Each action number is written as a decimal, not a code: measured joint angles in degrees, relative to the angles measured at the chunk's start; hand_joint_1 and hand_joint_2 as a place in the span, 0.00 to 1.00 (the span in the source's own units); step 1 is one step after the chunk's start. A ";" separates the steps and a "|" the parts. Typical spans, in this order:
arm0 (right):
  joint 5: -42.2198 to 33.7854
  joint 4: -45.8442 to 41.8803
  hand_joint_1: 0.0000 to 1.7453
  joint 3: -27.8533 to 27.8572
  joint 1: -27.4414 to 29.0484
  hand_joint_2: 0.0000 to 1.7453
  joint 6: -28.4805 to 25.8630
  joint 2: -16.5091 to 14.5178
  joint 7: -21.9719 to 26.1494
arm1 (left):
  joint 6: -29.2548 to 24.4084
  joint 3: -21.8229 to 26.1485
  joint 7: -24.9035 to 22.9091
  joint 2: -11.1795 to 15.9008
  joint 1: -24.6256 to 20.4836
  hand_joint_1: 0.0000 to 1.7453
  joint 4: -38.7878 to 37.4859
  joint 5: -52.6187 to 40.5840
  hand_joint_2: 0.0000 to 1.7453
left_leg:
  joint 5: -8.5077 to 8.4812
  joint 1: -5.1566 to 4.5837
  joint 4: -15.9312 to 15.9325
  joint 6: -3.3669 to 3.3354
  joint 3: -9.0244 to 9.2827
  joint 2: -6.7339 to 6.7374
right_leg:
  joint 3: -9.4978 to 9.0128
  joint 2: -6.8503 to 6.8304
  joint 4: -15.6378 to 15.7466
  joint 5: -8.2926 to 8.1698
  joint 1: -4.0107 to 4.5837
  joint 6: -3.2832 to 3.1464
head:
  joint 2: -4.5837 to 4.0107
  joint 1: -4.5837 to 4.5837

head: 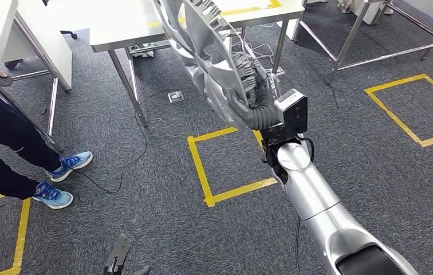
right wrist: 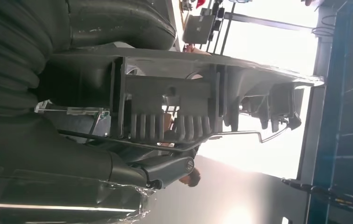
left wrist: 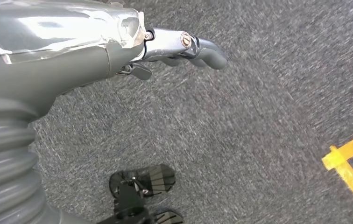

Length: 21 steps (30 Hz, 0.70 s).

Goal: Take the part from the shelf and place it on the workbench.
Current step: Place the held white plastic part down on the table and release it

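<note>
right hand (head: 254, 97) grips the long grey part (head: 214, 51) — it runs up and away toward the table (head: 122, 28); left hand (left wrist: 184, 49) hangs curled, holding nothing.

Silver right arm (head: 311, 189), grey ribbed wrist cover (head: 263, 114), black camera box (head: 291, 109), dark-fingered hand (head: 254, 80).

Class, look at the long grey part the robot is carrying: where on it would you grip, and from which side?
Grip the grey part at its near end, where the right hand holds it, coming from below. It is long and runs up and away, and its ribbed underside gives the fingers edges.
</note>
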State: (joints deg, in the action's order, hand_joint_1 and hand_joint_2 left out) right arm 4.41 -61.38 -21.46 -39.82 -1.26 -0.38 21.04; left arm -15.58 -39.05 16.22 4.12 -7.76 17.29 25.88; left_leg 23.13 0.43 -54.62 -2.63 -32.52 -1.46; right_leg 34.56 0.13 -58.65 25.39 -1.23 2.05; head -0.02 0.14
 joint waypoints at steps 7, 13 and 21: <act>0.34 0.09 1.00 0.22 0.43 1.00 0.02 0.40 -0.02 | 0.03 1.17 0.00 -0.41 0.01 0.00 -0.02 -1.38 1.00 | 1.11 1.18 -0.26 1.38 0.98 -0.16 | 6.68 -0.09 -8.71 0.61 -1.19 2.21 | 0.00 -0.05; 0.39 0.20 1.00 0.04 0.63 1.00 0.13 0.05 0.01 | -0.29 2.50 0.13 -0.13 0.18 0.00 -0.15 -1.87 1.00 | 3.94 1.75 -3.53 3.74 -0.15 -0.30 | 2.82 0.61 -1.01 -1.42 -1.36 0.64 | 0.01 0.15; 0.52 0.30 1.00 -0.10 0.86 1.00 0.13 -0.11 0.01 | -0.37 3.37 0.17 -0.15 0.35 0.00 -0.19 -2.41 1.00 | 7.50 1.42 -21.20 2.85 -11.60 1.15 | 0.56 0.68 -1.00 0.56 0.37 -1.92 | 0.02 0.16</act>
State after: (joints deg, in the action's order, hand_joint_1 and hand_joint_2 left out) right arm 4.93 -61.08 -21.56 -38.96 -1.14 -0.49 21.05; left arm -15.95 -35.68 16.39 3.97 -7.41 17.10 23.47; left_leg 30.63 1.85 -75.82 0.21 -44.11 -0.31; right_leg 35.12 0.81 -59.65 25.94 -0.86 0.14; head 0.00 0.31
